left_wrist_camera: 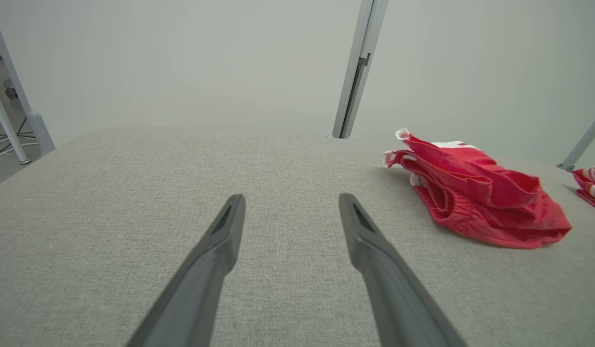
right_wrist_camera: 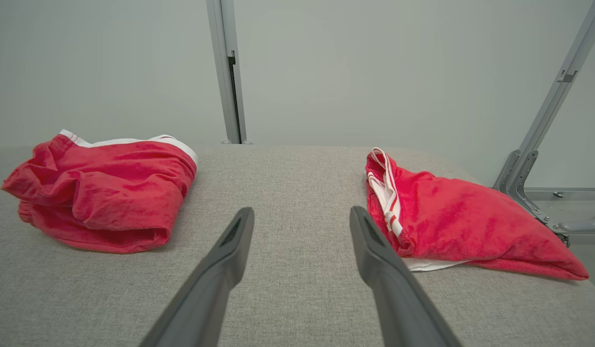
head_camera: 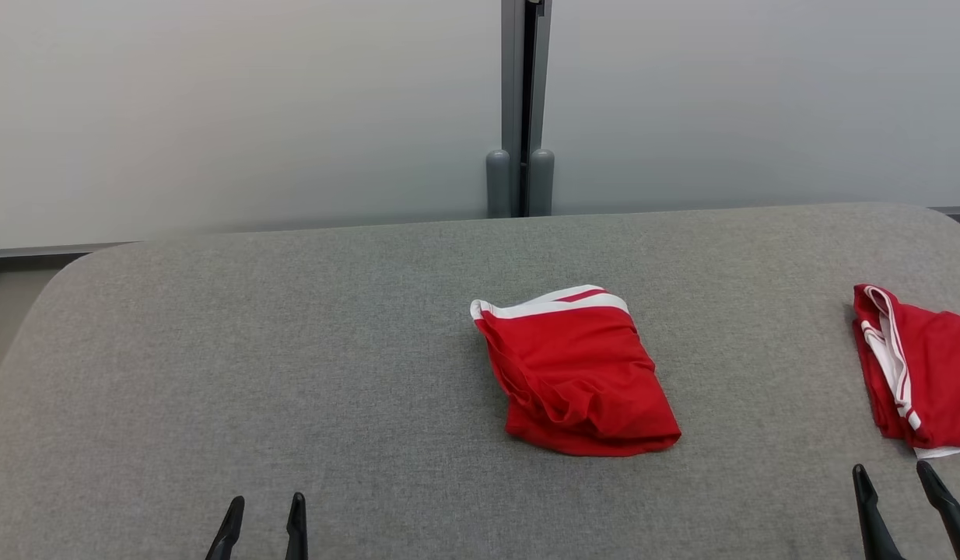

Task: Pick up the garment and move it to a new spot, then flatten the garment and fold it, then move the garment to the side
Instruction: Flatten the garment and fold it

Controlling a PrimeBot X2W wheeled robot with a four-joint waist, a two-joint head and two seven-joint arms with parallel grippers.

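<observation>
While the left gripper [head_camera: 267,502] and the right gripper [head_camera: 892,468] hang spread wide and empty, the red shorts [head_camera: 577,373] lie in front of the post [head_camera: 520,109], long side pointing away from it, about as near to one gripper as the other.
</observation>
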